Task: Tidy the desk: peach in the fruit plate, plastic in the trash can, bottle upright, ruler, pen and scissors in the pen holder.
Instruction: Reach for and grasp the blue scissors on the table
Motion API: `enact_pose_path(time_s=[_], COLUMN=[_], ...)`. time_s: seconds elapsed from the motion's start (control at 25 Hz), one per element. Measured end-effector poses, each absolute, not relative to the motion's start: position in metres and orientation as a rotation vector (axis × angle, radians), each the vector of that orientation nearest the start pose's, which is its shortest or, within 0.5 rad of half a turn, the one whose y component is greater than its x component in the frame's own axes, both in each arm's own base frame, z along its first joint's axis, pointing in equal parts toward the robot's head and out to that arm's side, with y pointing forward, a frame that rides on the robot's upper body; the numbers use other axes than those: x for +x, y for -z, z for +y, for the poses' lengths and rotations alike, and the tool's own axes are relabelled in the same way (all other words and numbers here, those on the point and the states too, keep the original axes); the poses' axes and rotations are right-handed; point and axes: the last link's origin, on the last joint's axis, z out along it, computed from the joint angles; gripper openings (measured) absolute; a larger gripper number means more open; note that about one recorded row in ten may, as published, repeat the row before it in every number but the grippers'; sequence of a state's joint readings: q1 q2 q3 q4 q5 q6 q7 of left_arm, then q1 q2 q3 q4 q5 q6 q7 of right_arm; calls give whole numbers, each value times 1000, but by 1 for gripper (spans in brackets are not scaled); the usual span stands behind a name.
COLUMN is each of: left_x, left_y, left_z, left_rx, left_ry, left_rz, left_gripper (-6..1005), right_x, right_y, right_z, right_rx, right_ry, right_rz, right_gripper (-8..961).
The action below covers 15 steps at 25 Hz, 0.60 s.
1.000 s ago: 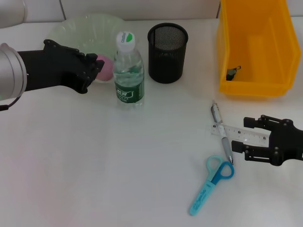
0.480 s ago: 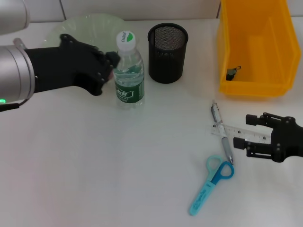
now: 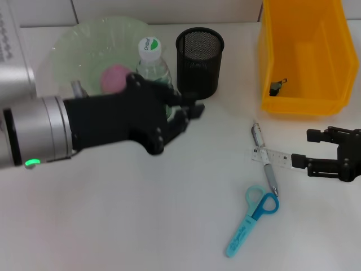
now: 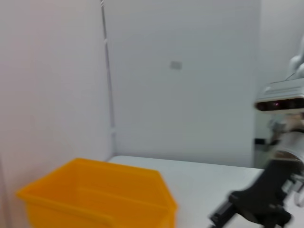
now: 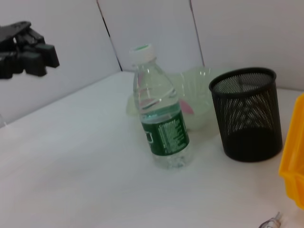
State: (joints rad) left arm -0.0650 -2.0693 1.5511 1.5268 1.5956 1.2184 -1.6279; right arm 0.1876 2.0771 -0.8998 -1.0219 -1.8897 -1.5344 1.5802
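Since a moment ago, our left gripper point(image 3: 189, 108) has lifted away from the fruit plate point(image 3: 67, 51), and the peach point(image 3: 115, 78) now sits in it (one job looks done). Its jaws are empty and all but shut. Our right gripper point(image 3: 316, 152) hovers by the ruler point(image 3: 279, 158), jaws wide, holding nothing.

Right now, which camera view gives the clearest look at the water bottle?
The right wrist view: the water bottle stands upright and unobstructed, cap to base. In the head view the left end effector hides most of the bottle, leaving the cap and shoulder visible. The left wrist view does not show it.
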Motion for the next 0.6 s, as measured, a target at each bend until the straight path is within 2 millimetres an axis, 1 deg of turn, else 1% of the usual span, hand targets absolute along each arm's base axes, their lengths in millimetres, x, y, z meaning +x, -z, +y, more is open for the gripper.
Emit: enact_pose_path(time_s=[0.04, 0.08, 0.12, 0.2, 0.28, 0.52, 0.6], left_x=[-162, -167, -167, -174, -182, -183, -182], left_y=[8, 15, 15, 21, 25, 33, 38], left_z=[271, 267, 267, 261, 255, 247, 244], left_rx=[-2758, -2806, -2806, -2821, -2809, -2837, -2856], left_ry=[708, 780, 780, 861, 899, 908, 902], left_rz=[-163, -133, -133, -78, -29, -15, -5], left_gripper=[19, 193, 214, 257, 299, 427, 482], right_x=[305, 303, 303, 301, 299, 296, 294], right_y=[-38, -41, -41, -42, -43, -46, -48], right_z=[273, 273, 273, 274, 275, 277, 279], right_rx=[-2602, -2612, -2612, -2619, -2622, -2621, -2617], right_ry=[-510, -483, -483, -471, -469, -464, -448], right_rz=[800, 798, 798, 801, 799, 790, 824], right_gripper=[816, 816, 816, 816, 816, 816, 816])
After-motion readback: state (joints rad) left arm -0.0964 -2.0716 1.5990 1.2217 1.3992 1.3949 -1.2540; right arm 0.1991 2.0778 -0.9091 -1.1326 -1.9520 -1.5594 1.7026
